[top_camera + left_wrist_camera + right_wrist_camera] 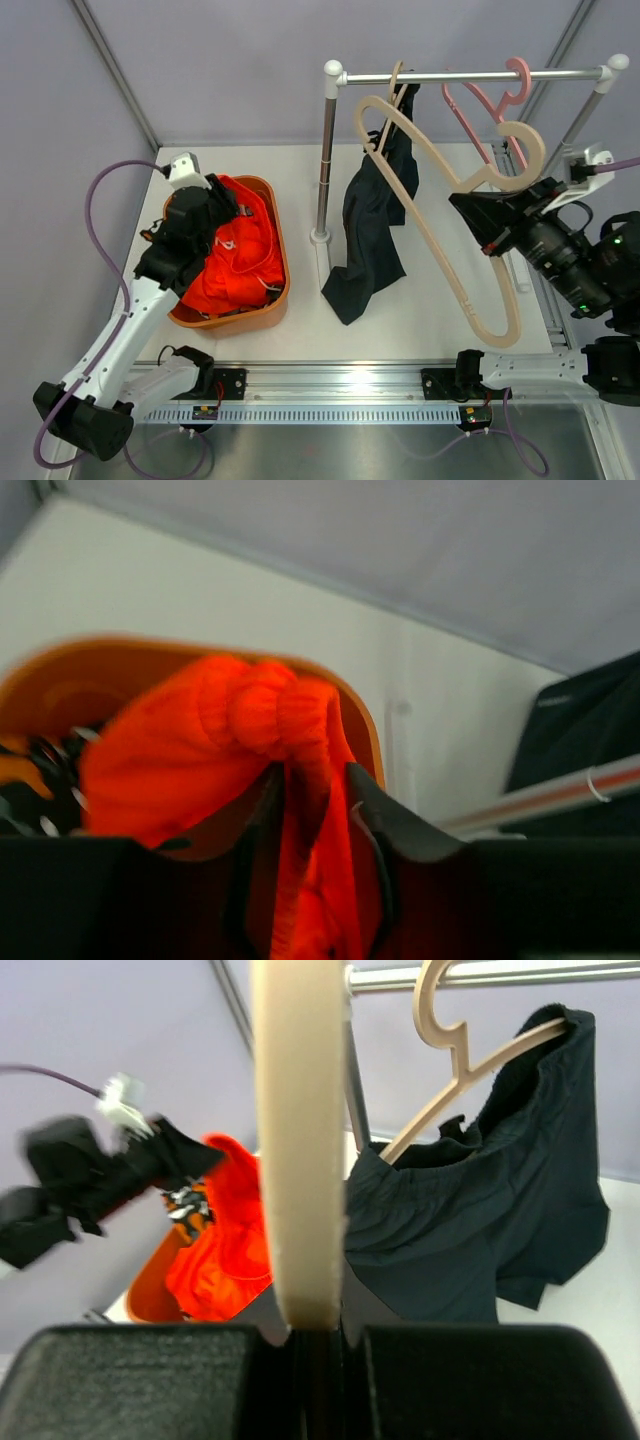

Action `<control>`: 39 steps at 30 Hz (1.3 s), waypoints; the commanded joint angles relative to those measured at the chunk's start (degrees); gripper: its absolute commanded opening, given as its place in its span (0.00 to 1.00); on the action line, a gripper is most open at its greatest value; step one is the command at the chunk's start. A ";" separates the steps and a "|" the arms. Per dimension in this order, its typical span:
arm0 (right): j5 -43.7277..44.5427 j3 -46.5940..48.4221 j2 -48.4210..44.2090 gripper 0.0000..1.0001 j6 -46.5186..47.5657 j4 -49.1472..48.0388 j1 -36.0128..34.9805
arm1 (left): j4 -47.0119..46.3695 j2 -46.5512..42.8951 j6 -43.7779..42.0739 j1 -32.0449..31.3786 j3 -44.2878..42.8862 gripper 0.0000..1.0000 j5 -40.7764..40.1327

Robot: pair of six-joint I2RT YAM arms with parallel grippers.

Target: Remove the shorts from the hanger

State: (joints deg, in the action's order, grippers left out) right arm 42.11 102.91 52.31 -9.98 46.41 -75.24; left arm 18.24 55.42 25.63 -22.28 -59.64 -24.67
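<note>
The bright orange shorts (240,255) lie bunched in an orange basket (280,300) at the left. My left gripper (212,212) hangs over the basket, and in the left wrist view it (318,815) is opening around a fold of the orange shorts (200,760). Camouflage shorts (185,1203) lie under them in the basket. The dark navy shorts (372,225) hang from a beige hanger (397,85) on the rail. My right gripper (480,212) is shut on a bare beige hanger (440,240) and holds it off the rail; that hanger (298,1160) fills the middle of the right wrist view.
A silver rail (470,75) on a post (325,170) crosses the back of the white table. A bare pink hanger (495,100) hangs on it at the right. Grey walls close in the back and sides.
</note>
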 commanded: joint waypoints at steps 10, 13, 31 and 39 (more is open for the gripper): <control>14.67 9.22 -2.22 0.00 -5.57 14.73 0.27 | -2.86 -4.44 8.83 0.13 6.38 0.96 11.56; 16.86 9.94 -2.48 0.00 -8.83 19.84 0.27 | -1.46 -5.23 8.12 0.13 4.71 0.98 13.76; 11.88 5.46 10.52 0.00 -1.73 15.48 17.62 | 5.14 -8.66 3.20 0.13 -4.17 0.99 24.31; -19.22 3.17 14.04 0.00 5.58 1.51 44.02 | 4.97 -9.45 1.80 0.05 -4.17 0.99 27.04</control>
State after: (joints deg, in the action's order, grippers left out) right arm 37.87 104.84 66.54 -8.67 57.74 -37.67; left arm 24.32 46.92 29.08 -22.28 -61.98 -0.12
